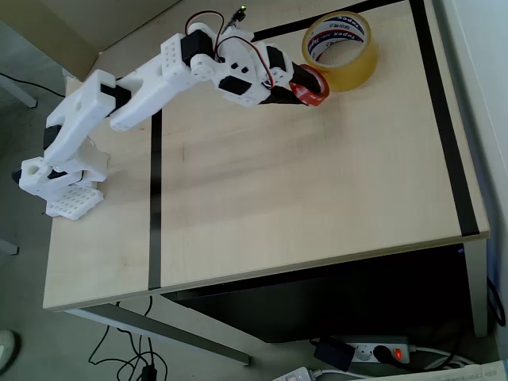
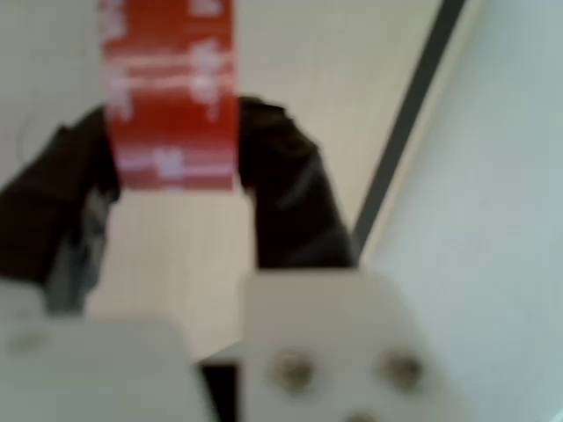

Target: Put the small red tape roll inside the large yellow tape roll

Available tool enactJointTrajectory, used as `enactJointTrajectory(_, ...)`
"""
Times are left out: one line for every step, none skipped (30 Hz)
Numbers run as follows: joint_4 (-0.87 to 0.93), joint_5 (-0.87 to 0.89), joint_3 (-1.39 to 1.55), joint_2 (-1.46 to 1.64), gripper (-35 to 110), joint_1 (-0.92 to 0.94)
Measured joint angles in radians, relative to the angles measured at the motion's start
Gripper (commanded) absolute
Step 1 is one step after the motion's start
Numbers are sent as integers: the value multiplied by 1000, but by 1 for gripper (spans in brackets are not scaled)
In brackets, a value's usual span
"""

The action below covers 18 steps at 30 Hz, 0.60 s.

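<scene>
Gripper (image 1: 305, 89): clamped on small red tape roll (image 1: 311, 84).
Large yellow tape roll (image 1: 340, 49): flat on table (image 1: 302, 198), just beside red roll.

Table (image 1: 302, 198): light wood-grain top, overhead view. Black tape lines (image 1: 155, 198) on its surface: one running near to far at the left, one (image 1: 448, 119) at the right, one (image 1: 317, 24) across the far edge. Power strip (image 1: 373, 351): white, on the floor below the near edge, right of centre, red switch lit. Cables (image 1: 127, 353): dark, loose on the floor, near left.
</scene>
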Motion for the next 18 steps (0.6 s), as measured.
enactJointTrajectory(0, -2, -15, -3, 0, 0)
enactJointTrajectory(0, -3, -18, -3, 0, 0)
enactJointTrajectory(0, -5, -18, -3, 0, 0)
enactJointTrajectory(0, -5, -18, -3, 0, 0)
enactJointTrajectory(-2, -5, -18, -3, 0, 0)
enactJointTrajectory(-6, -5, -18, -3, 0, 0)
enactJointTrajectory(-17, -11, -18, -3, 0, 0)
enactJointTrajectory(-23, -18, -18, -3, 0, -3)
enactJointTrajectory(-28, -29, -18, -3, 0, -3)
enactJointTrajectory(-34, -37, -18, -3, 0, -3)
enactJointTrajectory(-38, -40, -18, -3, 0, -3)
enactJointTrajectory(-38, -48, -18, -3, 0, -3)
enactJointTrajectory(-40, -54, -18, -3, 0, -3)
enactJointTrajectory(-40, -54, -18, -3, 0, -3)
enactJointTrajectory(-37, -54, -18, -3, 0, -3)
enactJointTrajectory(-17, -54, -18, -3, 0, -3)
enactJointTrajectory(18, -49, -21, -2, 0, -5)
enactJointTrajectory(64, -40, -32, 9, 0, -5)
